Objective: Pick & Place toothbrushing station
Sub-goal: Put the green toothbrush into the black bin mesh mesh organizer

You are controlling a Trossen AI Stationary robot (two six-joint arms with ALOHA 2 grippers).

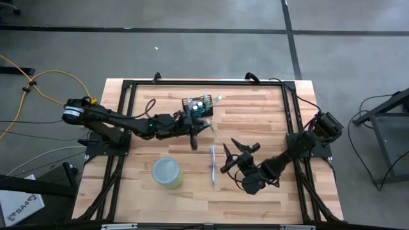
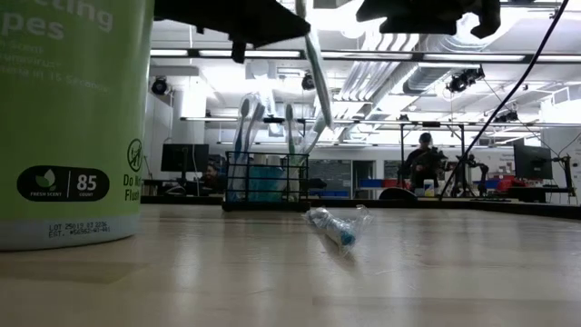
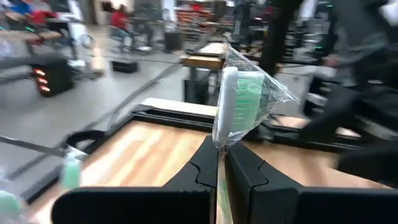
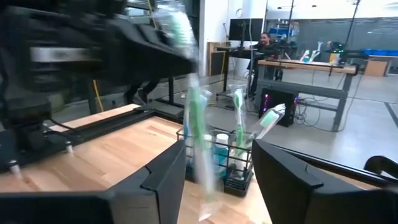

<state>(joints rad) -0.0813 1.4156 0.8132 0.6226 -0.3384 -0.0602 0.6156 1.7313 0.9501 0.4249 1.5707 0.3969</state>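
Left claw (image 3: 221,163) clamped on wrapped brush (image 3: 239,102), just near of mesh holder (image 1: 197,107) at counter (image 1: 255,191) far-center: keep brush upright, lower into free slot; right claw (image 1: 232,155) apart, beside brush lying flat (image 1: 213,165).

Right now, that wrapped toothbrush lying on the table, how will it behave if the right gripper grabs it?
The toothbrush looks thin and light, so likely easy to lift. Its clear crinkly wrapper may slip between the right gripper's open fingers. Lying flat, it could roll or skid if nudged.

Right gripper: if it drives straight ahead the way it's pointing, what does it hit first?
Likely the wrapped toothbrush hanging from the left gripper, just ahead of the open right gripper. The black mesh holder is behind it. Depth is uncertain.
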